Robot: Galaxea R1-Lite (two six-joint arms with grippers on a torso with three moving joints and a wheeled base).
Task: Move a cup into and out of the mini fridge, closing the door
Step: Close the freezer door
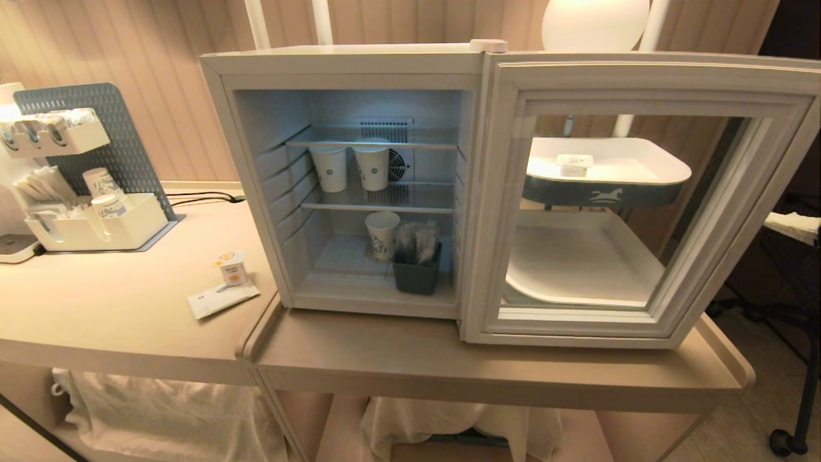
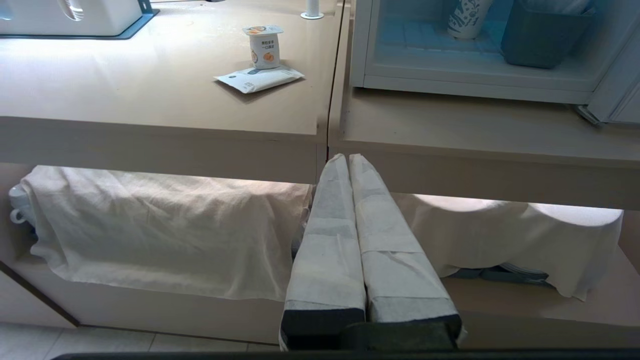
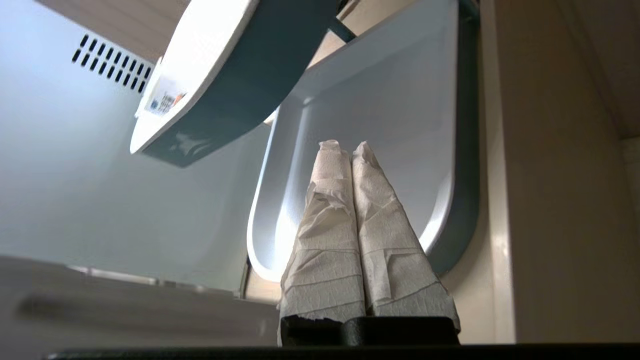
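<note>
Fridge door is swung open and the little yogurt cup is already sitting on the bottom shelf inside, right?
Not quite. The door is open, but the yogurt cup stands on the counter left of the fridge, beside a flat packet, as the head view shows.

1. I see the door (image 1: 641, 199) swung fully open right; mini fridge (image 1: 359, 179) mouth unobstructed.
2. Lower shelf: paper cup (image 1: 382, 235) and grey bin (image 1: 417, 269) fill the right; left half free.
3. Counter (image 1: 115, 301) around the cup (image 1: 232, 267) open; sachet (image 1: 223, 299) touches it in front.
</note>
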